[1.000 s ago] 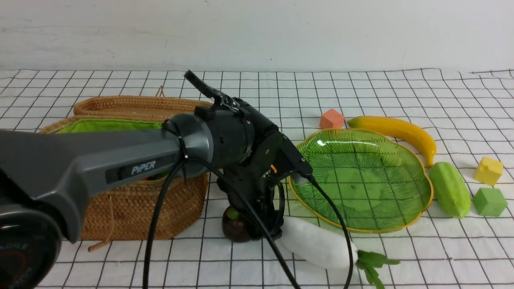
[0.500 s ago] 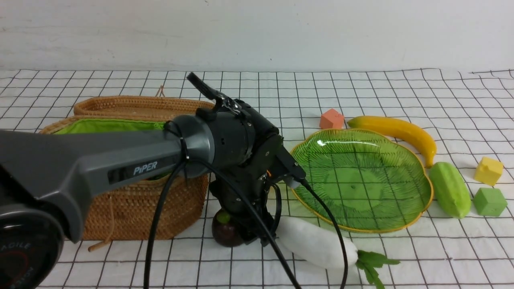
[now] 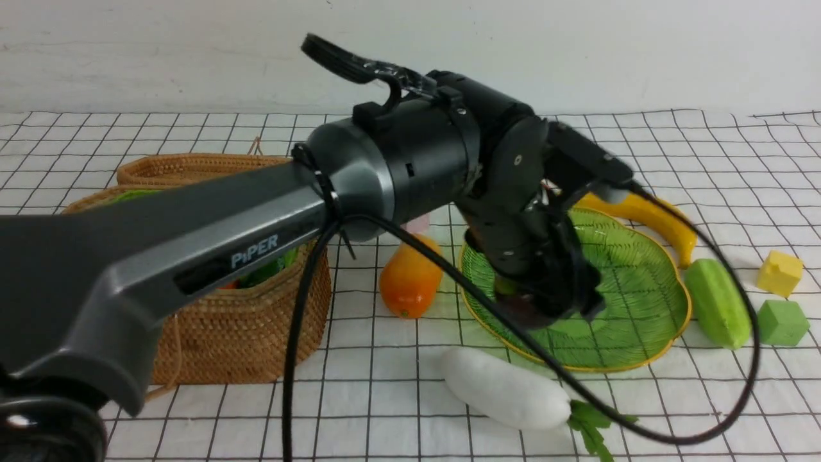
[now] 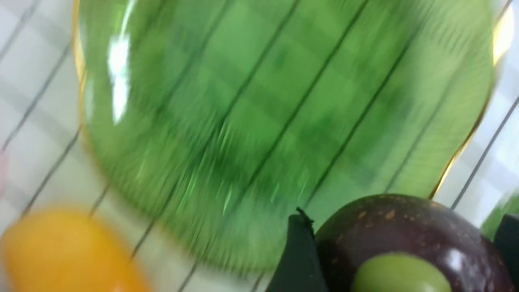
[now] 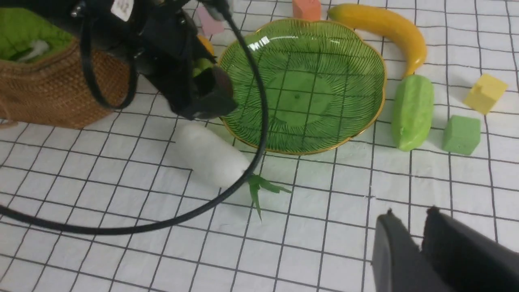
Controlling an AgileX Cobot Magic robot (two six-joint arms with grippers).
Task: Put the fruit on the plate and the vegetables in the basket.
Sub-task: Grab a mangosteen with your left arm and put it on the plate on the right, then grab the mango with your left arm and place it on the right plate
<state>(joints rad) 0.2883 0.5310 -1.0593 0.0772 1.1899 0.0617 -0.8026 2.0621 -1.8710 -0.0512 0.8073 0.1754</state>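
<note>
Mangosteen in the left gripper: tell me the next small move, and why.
Probably carry it a little farther in over the plate's bare middle before lowering. The left gripper grips the mangosteen, held in the air, and appears to hang near the plate's rim on the basket side. Released there, the round fruit might roll off.

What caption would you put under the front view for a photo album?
Left gripper holds the mangosteen over the edge of the plate; mango, radish, banana and cucumber lie on the checked cloth.
</note>
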